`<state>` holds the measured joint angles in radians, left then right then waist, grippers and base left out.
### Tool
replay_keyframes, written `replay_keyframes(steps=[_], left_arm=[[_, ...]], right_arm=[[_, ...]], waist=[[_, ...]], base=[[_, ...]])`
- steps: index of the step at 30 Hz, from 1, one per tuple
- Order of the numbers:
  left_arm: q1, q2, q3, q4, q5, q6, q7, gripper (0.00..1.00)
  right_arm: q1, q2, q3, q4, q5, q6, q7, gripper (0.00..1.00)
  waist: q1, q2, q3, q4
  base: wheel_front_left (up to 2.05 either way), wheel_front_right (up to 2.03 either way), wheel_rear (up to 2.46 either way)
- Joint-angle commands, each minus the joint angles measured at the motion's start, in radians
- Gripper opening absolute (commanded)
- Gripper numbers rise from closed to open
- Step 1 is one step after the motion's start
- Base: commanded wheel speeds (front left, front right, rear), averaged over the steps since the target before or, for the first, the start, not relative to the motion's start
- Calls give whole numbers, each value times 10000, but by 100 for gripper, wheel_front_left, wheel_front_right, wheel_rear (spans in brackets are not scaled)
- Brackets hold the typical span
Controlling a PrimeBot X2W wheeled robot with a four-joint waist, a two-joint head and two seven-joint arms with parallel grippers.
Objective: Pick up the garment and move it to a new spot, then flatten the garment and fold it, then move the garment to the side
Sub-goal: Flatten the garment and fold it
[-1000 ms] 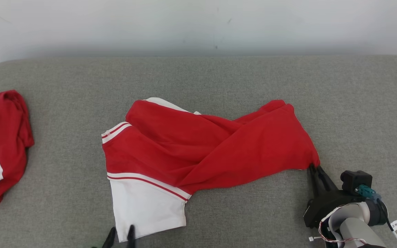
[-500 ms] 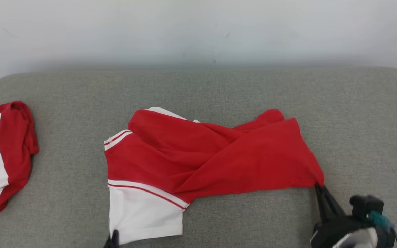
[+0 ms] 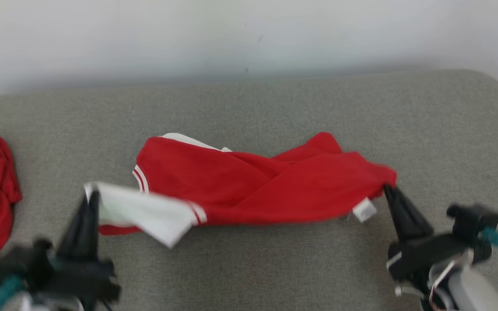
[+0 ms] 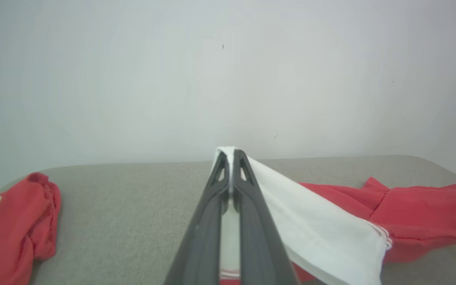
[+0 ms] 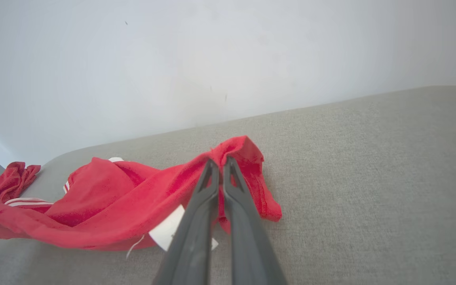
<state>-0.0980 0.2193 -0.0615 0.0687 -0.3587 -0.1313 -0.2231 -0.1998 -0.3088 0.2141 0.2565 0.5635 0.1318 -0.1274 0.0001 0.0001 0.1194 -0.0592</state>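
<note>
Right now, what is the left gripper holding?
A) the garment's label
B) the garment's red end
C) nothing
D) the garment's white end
D: the left gripper is shut on the white end of the garment, while the right gripper pinches the red end.

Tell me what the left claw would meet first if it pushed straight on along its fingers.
The left claw, shut on the white edge of the garment, has nothing else in line: it aims across the grey table at the pale wall. Depth is unclear, so probably the wall.
</note>
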Motion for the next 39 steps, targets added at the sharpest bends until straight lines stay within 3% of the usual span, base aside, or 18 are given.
replay_keyframes(steps=[1,8,13,18,22,28,35,39], left_arm=[[-462,281,-51,-125,-38,19,97,0],[-4400,2439,-1364,-434,-558,22,1420,0],[-7787,3240,-2357,302,-1214,22,2003,0],[-11766,3724,-3792,2186,-1838,22,2081,0],[-14587,3682,-4636,3797,-2305,24,1789,0],[-17422,3332,-5214,5392,-2710,24,1253,0],[-19560,3245,-6470,6590,-2983,23,882,0],[-19944,3096,-7004,6927,-3225,22,678,0]], right_arm=[[-249,-61,-23,-182,90,-25,99,0],[-2561,-67,-564,-1210,695,-25,1304,0],[-4948,102,-1021,-1016,1081,-25,2173,0],[-8097,478,-1695,-95,1227,-25,3098,0],[-10634,739,-2283,1078,1069,-25,3588,0],[-13128,1000,-2541,2580,540,-25,3564,0],[-14799,1016,-2505,3820,11,-25,3075,0],[-15081,939,-2434,4244,-137,-25,2859,0]], waist=[[-1,-1,222,-129],[-1,-1,1301,-266],[-1,-1,2353,-230],[-1,-1,3469,-164],[-1,-1,4171,-215],[-1,-1,4725,-351],[-1,-1,5031,-514],[-1,-1,5106,-505]], base=[[0,0,0],[0,0,0],[0,0,0],[0,0,0],[0,0,0],[0,0,0],[0,0,0],[0,0,0]])
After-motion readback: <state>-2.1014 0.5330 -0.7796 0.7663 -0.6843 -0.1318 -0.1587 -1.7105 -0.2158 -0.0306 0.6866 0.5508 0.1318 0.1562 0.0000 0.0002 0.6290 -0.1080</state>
